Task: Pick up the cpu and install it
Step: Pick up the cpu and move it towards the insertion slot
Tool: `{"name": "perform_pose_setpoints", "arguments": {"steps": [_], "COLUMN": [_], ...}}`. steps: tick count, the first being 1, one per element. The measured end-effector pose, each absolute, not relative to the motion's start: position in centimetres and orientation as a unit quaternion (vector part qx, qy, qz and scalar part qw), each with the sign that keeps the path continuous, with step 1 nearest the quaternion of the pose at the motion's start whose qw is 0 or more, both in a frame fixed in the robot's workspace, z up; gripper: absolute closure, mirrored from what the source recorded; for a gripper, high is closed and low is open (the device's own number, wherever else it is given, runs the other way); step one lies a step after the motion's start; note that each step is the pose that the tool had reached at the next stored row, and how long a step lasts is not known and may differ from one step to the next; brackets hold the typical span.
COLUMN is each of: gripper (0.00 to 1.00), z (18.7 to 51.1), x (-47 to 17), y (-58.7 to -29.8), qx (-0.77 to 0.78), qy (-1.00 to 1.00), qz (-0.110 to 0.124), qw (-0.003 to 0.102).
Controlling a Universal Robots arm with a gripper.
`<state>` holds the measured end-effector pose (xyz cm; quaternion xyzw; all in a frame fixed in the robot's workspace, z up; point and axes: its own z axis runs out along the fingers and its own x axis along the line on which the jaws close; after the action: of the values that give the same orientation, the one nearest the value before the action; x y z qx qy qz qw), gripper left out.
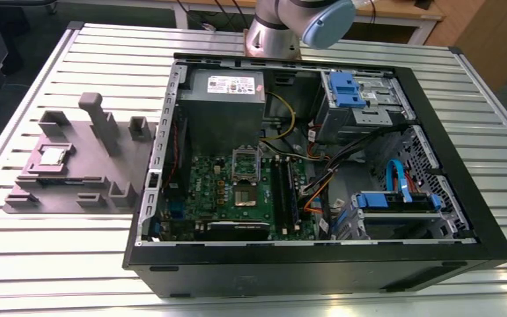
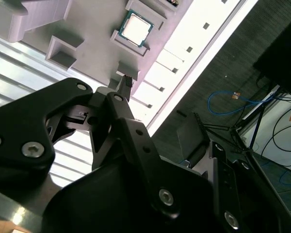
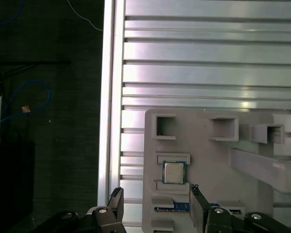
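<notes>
The cpu (image 1: 53, 156) is a small square chip with a silvery top. It lies flat in a recess of the grey holder block (image 1: 86, 168) at the exterior view's left, and both wrist views show it from above (image 3: 174, 172) (image 2: 136, 29). My gripper (image 3: 156, 201) hangs well above the holder, open, with nothing between its black fingers (image 2: 125, 83). The cpu sits a little beyond the fingertips, untouched. The arm (image 1: 293, 26) rises from behind the computer case.
An open black computer case (image 1: 324, 267) lies on the slatted metal table (image 1: 51, 257). Its green motherboard has an open socket (image 1: 246, 173) beside the grey power supply (image 1: 222, 99). Cables and blue drive bays fill the case's right half. The holder block has upright posts (image 1: 100, 122).
</notes>
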<state>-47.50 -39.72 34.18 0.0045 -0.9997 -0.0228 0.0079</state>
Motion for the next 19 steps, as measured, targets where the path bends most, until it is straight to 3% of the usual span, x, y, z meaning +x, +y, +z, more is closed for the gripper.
{"name": "perform_pose_setpoints", "arguments": {"steps": [19], "gripper": [0.35], "z": [33.88], "x": [-47.34], "y": [-39.72], "qx": [0.004], "qy": [-1.0], "qz": [-0.023], "qw": [0.008]}}
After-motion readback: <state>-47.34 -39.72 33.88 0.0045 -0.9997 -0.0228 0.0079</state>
